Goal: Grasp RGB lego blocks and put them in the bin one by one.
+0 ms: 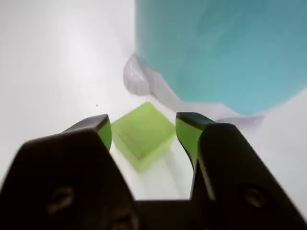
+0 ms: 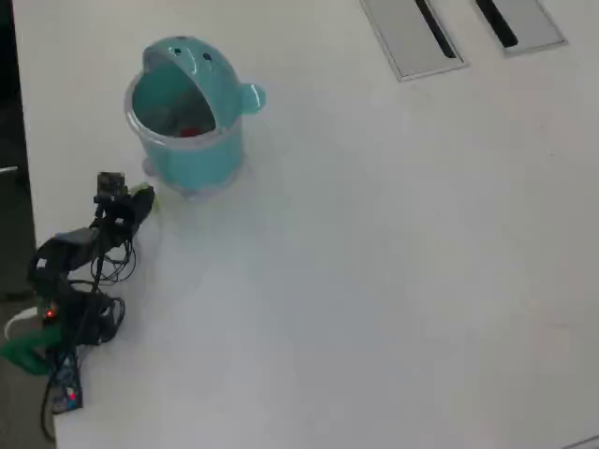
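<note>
A yellow-green lego block (image 1: 143, 134) lies on the white table, right between my gripper's (image 1: 143, 128) two black jaws. The jaws stand apart on either side of it, with a gap to the right jaw; whether the left jaw touches it I cannot tell. Just beyond the block rises the teal bin's (image 1: 220, 48) wall. In the overhead view the bin (image 2: 192, 164) stands at upper left, a red block (image 2: 190, 131) showing inside it. My gripper (image 2: 140, 198) is just below-left of the bin, a sliver of the green block (image 2: 148, 194) at its tip. The light blue block is out of view.
The arm's base and cables (image 2: 65, 309) sit at the table's left edge in the overhead view. Two grey floor-box lids (image 2: 412, 33) lie at the top right.
</note>
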